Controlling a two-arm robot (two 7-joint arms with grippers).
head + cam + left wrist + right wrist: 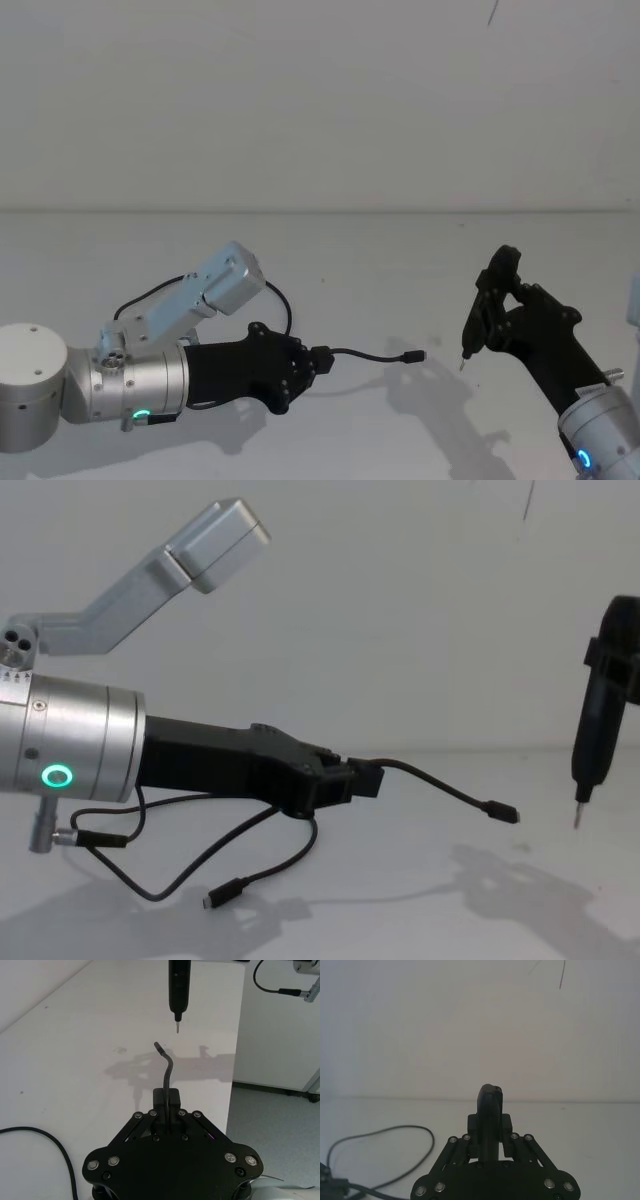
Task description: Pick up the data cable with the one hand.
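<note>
Clamping the data cable (366, 354) is the left tool (321, 361); right tool (496, 300) clamps pin-tipped driver (474, 332).

Head view looks down on the counter (350, 270); chest view looks across it, low and close; both share the cable (365, 354) and tool (473, 335). Wrist views sit just behind the left end effector (166, 1102) and right end effector (490, 1125), facing forward.

1. Left pincer (322, 360) reaches out level, low above the tabletop (330, 260); fingers clamped on the data cable (375, 354).
2. Right pincer (498, 300) hangs higher above the tabletop, tilted; fingers gripping a black pin-tipped tool (474, 328).
</note>
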